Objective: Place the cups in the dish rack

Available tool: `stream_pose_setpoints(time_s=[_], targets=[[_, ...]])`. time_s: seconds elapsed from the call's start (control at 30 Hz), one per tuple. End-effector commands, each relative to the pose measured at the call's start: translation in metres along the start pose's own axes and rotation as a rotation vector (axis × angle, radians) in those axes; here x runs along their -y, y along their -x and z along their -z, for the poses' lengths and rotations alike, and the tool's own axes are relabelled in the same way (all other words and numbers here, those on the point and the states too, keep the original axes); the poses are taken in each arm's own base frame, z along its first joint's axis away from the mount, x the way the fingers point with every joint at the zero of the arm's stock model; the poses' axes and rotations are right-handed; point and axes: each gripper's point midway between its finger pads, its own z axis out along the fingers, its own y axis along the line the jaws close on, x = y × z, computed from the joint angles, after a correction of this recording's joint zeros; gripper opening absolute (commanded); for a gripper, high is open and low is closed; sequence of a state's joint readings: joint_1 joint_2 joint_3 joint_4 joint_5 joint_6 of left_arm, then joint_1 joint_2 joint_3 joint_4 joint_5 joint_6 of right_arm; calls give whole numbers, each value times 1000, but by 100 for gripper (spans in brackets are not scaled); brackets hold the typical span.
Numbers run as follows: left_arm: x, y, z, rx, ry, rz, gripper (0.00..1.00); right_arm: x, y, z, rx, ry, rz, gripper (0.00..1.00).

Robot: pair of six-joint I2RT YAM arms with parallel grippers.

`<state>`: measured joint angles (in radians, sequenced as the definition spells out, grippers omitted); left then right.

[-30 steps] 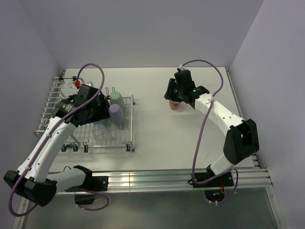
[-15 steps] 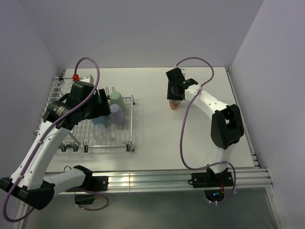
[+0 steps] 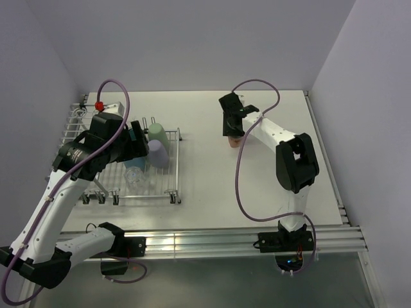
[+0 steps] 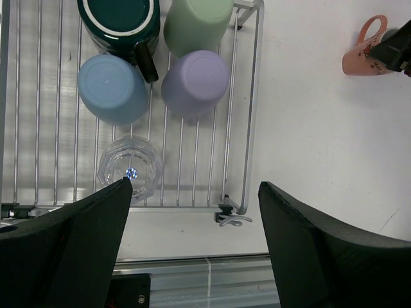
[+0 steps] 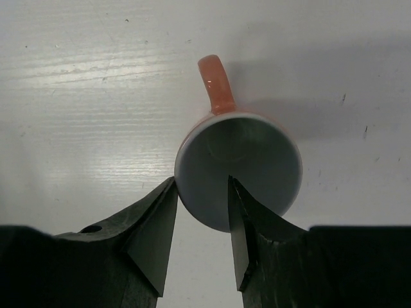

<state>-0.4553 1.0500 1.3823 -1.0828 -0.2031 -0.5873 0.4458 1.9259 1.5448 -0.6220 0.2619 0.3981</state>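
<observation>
Loading is nearly done: five cups sit in the dish rack (image 4: 255, 96) at the left, with the dark green mug (image 4: 119, 19), pale green cup (image 4: 196, 22), blue cup (image 4: 112, 88) and lavender cup (image 4: 194, 82) farther back and the clear cup (image 4: 130, 170) nearest. My left gripper (image 4: 196, 186) hangs over the rack's near edge, spread wide, empty. Only the salmon mug (image 5: 237, 160) is left, upright on the table (image 5: 77, 96) well to the right. My right gripper (image 5: 201, 185) straddles its wall, one finger inside, not visibly clamped. From above, that gripper hides most of it.

dark green mug (image 4: 119, 16): far-left in the dish rack (image 4: 252, 96), cut by the top edge.
pale green cup (image 4: 196, 22): beside it, cut likewise.
salmon-orange cup (image 3: 235, 142): right of the rack, mostly hidden under the right gripper (image 3: 233, 133).
</observation>
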Motion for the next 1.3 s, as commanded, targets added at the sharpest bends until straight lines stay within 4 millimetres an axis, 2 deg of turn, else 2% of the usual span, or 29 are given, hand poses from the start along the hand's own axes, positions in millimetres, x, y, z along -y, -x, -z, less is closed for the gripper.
stream_pose_setpoints(time_s=[0.0, 0.17, 0.27, 0.3, 0.37, 0.43, 0.47, 0.5, 0.53, 0.57, 0.6, 0.63, 0.67, 0.7, 0.73, 0.77, 0.8, 0.83, 0.87, 0.9, 0.93, 0.97, 1.03, 1.07, 1.1, 1.17, 1.27], targets=[[7, 5, 3, 31, -48, -6, 86, -5, 6, -3, 9, -2, 17, 44], [10, 0, -4, 18, -60, -2, 86, -4, -2, -13, -19, -17, 27, 42], [13, -1, -7, 19, -77, 2, 86, -5, -1, -10, -16, -7, 21, 3], [16, -1, -7, 16, -93, 4, 86, -6, 1, -8, -10, -3, 18, 0], [26, 2, -9, 27, -138, 8, 86, -8, 1, -3, -16, 12, 19, 0], [45, 8, -10, 53, -236, 17, 88, -13, 6, 11, -5, 53, 3, 0], [53, 11, -10, 65, -281, 17, 89, -17, 10, 20, 7, 87, -6, 0], [69, 9, -7, 51, -371, 13, 91, -26, 17, 43, 31, 172, -24, 0], [78, 7, -10, 47, -418, 13, 91, -34, 22, 57, 46, 231, -40, 0], [96, 20, -6, 99, -507, 11, 92, -44, 30, 73, 75, 304, -51, 0], [106, 22, -4, 102, -568, 10, 93, -59, 35, 105, 90, 440, -56, 0], [118, 16, -3, 80, -645, -3, 94, -68, 38, 122, 96, 515, -75, 0], [130, 29, 1, 135, -706, -7, 95, -80, 46, 142, 128, 607, -84, 0], [133, 29, -2, 138, -730, -4, 97, -93, 41, 174, 108, 753, -96, 0], [140, 28, -1, 131, -773, -11, 97, -103, 47, 192, 139, 845, -97, 0], [145, 38, 0, 170, -805, -14, 98, -107, 48, 217, 159, 933, -98, 0], [147, 39, -1, 172, -821, -17, 98, -112, 40, 224, 135, 996, -101, 0], [149, 39, -8, 164, -825, -20, 98, -120, 33, 245, 88, 1100, -108, 0], [152, 38, -9, 157, -844, -27, 98, -123, 37, 263, 125, 1171, -99, 0], [156, 43, -8, 175, -870, -37, 98, -124, 31, 267, 106, 1211, -101, 0], [160, 40, -13, 164, -891, -47, 98, -128, 24, 281, 52, 1287, -108, 0], [166, 36, -8, 149, -945, -69, 98, -130, 29, 294, 89, 1353, -94, 0], [172, 37, -9, 164, -990, -87, 98, -132, 24, 304, 39, 1425, -132, 0], [174, 39, -7, 179, -1010, -95, 98, -133, 25, 320, 64, 1502, -98, 0], [176, 39, -6, 182, -1023, -101, 99, -133, 21, 320, 45, 1528, -103, 0], [178, 39, -6, 192, -1041, -110, 99, -133, 22, 337, 39, 1608, -106, 0], [183, 36, -1, 181, -1094, -119, 98, -132, 21, 346, 24, 1665, -122, 0]])
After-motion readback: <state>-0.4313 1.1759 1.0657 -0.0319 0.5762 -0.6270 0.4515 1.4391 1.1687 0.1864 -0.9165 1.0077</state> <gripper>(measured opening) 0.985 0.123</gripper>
